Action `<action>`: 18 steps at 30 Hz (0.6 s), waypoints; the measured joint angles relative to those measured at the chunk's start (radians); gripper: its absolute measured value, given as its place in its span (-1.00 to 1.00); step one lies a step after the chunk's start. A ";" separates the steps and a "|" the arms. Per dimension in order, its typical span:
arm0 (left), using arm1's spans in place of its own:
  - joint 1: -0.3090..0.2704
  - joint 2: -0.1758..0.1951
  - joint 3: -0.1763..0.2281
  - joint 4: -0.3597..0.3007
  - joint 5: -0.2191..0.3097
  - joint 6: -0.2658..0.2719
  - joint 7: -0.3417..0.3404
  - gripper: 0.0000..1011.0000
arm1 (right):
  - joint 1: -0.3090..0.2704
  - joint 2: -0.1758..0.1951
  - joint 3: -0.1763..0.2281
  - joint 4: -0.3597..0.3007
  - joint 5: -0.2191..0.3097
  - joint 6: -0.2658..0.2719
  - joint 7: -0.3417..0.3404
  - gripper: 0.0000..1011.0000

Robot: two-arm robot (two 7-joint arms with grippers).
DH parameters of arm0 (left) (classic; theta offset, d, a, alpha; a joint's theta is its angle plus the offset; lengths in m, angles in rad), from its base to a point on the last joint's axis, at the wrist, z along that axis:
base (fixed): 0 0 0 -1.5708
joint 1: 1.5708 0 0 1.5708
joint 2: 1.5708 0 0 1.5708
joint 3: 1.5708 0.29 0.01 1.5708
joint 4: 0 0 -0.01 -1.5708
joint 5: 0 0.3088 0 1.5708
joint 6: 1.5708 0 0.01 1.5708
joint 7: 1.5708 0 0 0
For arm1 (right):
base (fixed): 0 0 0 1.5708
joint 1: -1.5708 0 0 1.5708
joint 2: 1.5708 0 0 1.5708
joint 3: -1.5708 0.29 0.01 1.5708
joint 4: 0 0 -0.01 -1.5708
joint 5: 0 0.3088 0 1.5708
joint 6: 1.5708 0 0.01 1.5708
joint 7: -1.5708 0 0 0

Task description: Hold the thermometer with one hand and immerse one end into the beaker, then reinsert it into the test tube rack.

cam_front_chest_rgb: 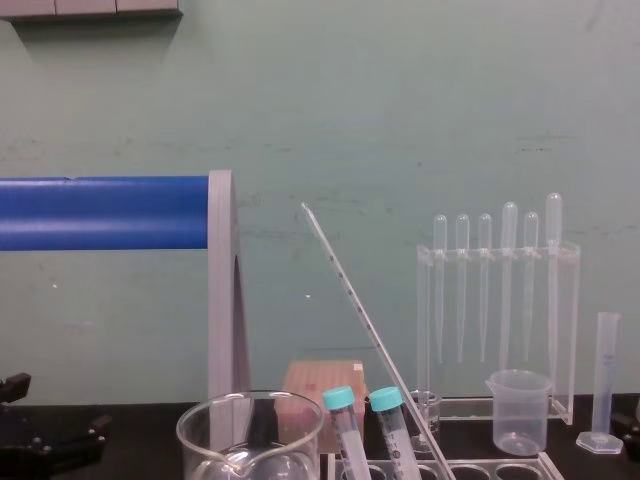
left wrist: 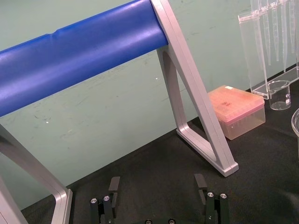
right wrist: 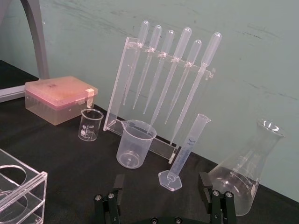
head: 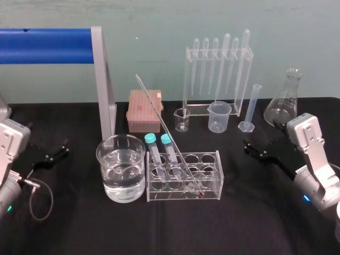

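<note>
Either side of test tube rack [head: 211, 183], L gripper [head: 61, 151] & R gripper [head: 254, 150] sit jaws wide apart, empty

The left hand [head: 62, 147] and right hand [head: 249, 149] sit low at either side, both empty (fingers spread apart).

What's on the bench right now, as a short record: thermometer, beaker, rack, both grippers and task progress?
thermometer: leaning in the rack, upper end tilted back and to the left, held by nothing
rack: right of the beaker, also holding two capped tubes
beaker: partly filled with water, nothing dipped in it
left gripper: low over the table at far left, fingers open, empty
right gripper: low over the table, right of the rack, fingers open, empty
progress: not started
</note>
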 joint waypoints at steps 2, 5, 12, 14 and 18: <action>0.000 0.000 0.000 0.000 0.000 0.000 0.000 0.99 | 0.000 0.000 0.000 0.000 0.000 0.000 0.000 0.98; 0.000 0.000 0.000 0.000 0.000 0.000 0.000 0.99 | 0.000 0.000 0.000 0.000 0.000 0.000 0.000 0.98; 0.000 0.000 0.000 0.000 0.000 0.000 0.000 0.99 | 0.000 0.000 0.000 0.000 0.000 0.000 0.000 0.98; 0.000 0.000 0.000 0.000 0.000 0.000 0.000 0.99 | 0.000 0.000 0.000 0.000 0.000 0.000 0.000 0.98; 0.000 0.000 0.000 0.000 0.000 0.000 0.000 0.99 | 0.000 0.000 0.000 0.000 0.000 0.000 0.000 0.98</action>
